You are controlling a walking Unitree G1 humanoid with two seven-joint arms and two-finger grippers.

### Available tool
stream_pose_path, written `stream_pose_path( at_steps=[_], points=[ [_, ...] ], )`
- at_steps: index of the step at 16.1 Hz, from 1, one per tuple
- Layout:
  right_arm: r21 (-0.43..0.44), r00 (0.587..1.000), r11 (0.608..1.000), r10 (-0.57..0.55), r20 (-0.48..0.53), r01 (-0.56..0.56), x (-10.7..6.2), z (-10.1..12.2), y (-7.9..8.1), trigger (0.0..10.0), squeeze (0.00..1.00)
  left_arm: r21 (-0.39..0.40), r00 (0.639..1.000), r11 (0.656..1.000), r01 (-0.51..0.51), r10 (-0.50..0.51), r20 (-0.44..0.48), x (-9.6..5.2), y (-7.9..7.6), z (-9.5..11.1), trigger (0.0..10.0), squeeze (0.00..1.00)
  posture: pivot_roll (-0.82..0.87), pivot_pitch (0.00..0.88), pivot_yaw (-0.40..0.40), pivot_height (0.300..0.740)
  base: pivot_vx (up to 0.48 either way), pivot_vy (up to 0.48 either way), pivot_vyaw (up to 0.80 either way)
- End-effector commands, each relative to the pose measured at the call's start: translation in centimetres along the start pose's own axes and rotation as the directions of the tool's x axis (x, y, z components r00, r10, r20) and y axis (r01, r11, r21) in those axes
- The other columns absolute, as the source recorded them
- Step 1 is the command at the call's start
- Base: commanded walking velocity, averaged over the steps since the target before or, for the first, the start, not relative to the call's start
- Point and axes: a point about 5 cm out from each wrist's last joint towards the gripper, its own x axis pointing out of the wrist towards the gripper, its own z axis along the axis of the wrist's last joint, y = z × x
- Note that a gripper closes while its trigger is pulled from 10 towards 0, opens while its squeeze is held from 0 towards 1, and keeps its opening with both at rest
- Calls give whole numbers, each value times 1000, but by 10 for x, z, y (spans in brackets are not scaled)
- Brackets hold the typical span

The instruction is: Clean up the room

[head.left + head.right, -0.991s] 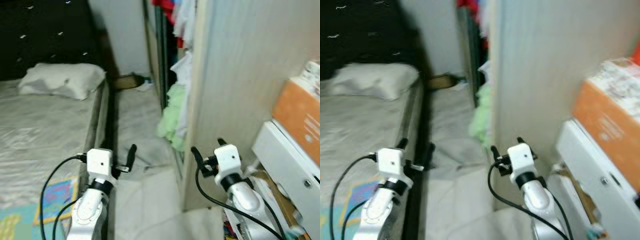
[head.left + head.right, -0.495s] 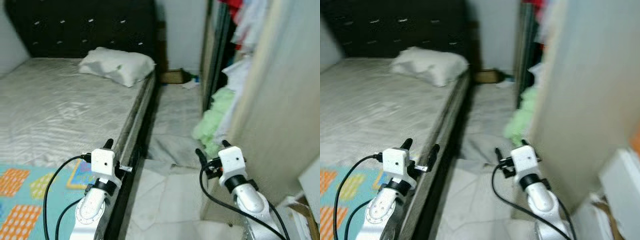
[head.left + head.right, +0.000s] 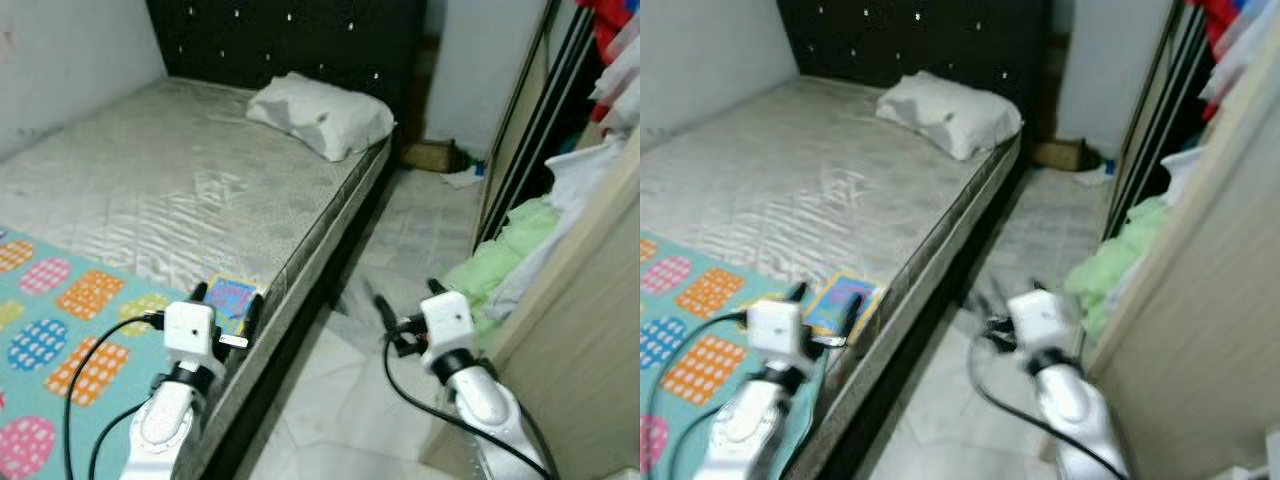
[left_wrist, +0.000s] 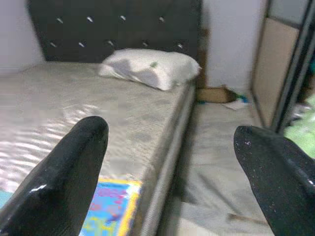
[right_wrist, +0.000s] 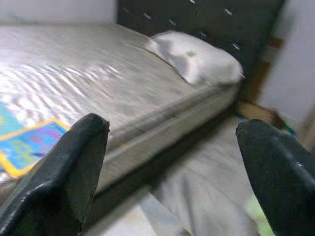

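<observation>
While the whole view has swung toward the robot's left over the last second, nothing in the room itself appears to have moved: the wardrobe side panel that filled the frame now sits at the right edge, and the bed point(image 3: 200, 190) takes up most of the scene. I read this as the robot turning to survey the room, still looking for what to tidy rather than reaching for anything.

Both claws are held low in front of the body. The left gripper point(image 3: 225, 297) has its fingers spread wide with nothing between them, and the right gripper point(image 5: 167, 162) likewise gapes wide and carries nothing.

Candidates for tidying: the patterned blanket point(image 3: 50, 330) lies beneath and to the left of the left gripper, on the near end of the mattress; a white pillow point(image 3: 322, 112) rests far ahead of both claws by the black headboard point(image 3: 290, 35). A heap of green clothes point(image 3: 505, 260) spills from the wardrobe point(image 3: 580, 330) just right of the right gripper, and a grey cloth point(image 3: 385, 275) lies on the floor ahead of it.

Free room is a narrow floor aisle between the claws, bounded by the bed's edge on the left and the wardrobe panel and sliding rails on the right.
</observation>
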Motion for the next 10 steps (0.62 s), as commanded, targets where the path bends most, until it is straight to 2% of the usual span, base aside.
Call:
stream_pose_path(
  at_steps=[1, 10],
  points=[
    [-13, 1000, 1000, -10, -10, 10, -2, -2, -6, 10000, 0, 1, 1000, 1000, 18, -18, 15, 2, -5, 4, 10000, 0, 31, 11, 28, 740, 0, 0, 800],
    [-6, 1000, 1000, -5, -12, 4, -2, -3, -3, 10000, 0, 5, 1000, 1000, 19, -19, 13, 2, -4, 4, 10000, 0, 38, 15, 31, 740, 0, 0, 800]
  ],
)
